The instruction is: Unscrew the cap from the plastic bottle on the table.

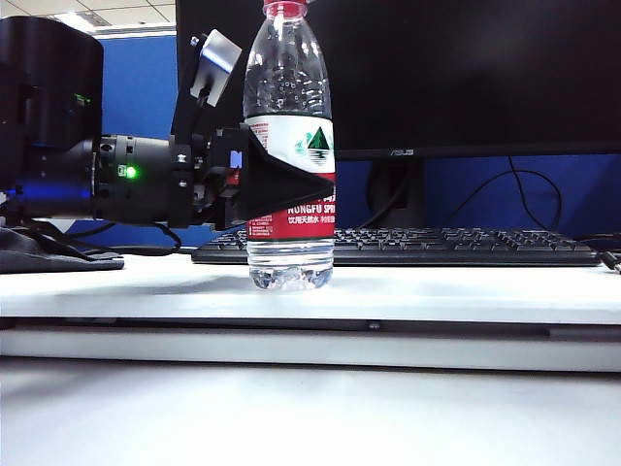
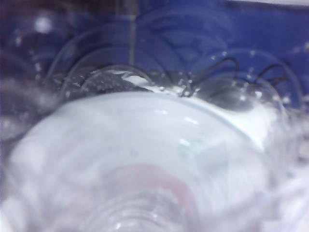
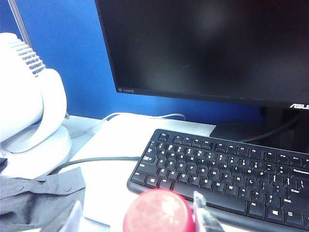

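Plastic bottle (image 1: 289, 155) standing upright on the table (image 1: 466, 291), just in front of a black keyboard (image 1: 437, 246) and a dark monitor (image 1: 456, 73). Wearing its red cap (image 1: 285, 9) at the very top edge of the exterior view, not yet unscrewed.

Left gripper (image 1: 291, 184) reaching in level from the left of the exterior view, clamping the bottle's body at the red and white label, one dark finger lying across the label's front. Filling the left wrist view with the blurred clear bottle (image 2: 145, 159) pressed close against the lens.

Right gripper (image 3: 137, 212) not showing in the exterior view; in the right wrist view, hovering above the cap (image 3: 158, 211), one pale fingertip showing on each side of it. Jaws standing apart, astride the cap; cannot tell whether touching it.

Lying near the table's left end: a white fan (image 3: 29, 106), a grey cable (image 3: 96, 160) and a grey cloth (image 3: 38, 193).
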Action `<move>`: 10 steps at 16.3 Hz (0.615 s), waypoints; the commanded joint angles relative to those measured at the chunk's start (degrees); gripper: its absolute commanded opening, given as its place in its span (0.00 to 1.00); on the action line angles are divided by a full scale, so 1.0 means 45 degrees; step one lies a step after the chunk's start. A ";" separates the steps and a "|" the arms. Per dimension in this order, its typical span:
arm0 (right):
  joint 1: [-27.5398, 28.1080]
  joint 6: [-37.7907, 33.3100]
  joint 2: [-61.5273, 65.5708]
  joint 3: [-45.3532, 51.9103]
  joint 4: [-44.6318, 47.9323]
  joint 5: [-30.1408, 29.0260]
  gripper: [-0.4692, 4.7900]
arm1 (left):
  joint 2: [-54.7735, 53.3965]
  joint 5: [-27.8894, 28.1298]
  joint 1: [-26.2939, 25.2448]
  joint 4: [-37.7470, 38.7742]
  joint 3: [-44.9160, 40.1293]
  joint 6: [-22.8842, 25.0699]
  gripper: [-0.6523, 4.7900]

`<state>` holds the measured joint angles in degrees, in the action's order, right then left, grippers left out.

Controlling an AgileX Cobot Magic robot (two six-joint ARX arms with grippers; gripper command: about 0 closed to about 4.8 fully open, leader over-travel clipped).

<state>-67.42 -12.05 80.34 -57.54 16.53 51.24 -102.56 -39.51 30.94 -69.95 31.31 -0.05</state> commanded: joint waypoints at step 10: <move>0.0136 -0.0039 -0.0039 -0.0083 -0.0092 -0.0180 0.36 | -0.0005 -0.0418 0.0015 0.0277 -0.0005 0.0019 0.63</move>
<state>-66.85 -12.03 80.31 -57.56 16.43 51.35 -102.56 -40.93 30.87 -69.91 31.31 -0.05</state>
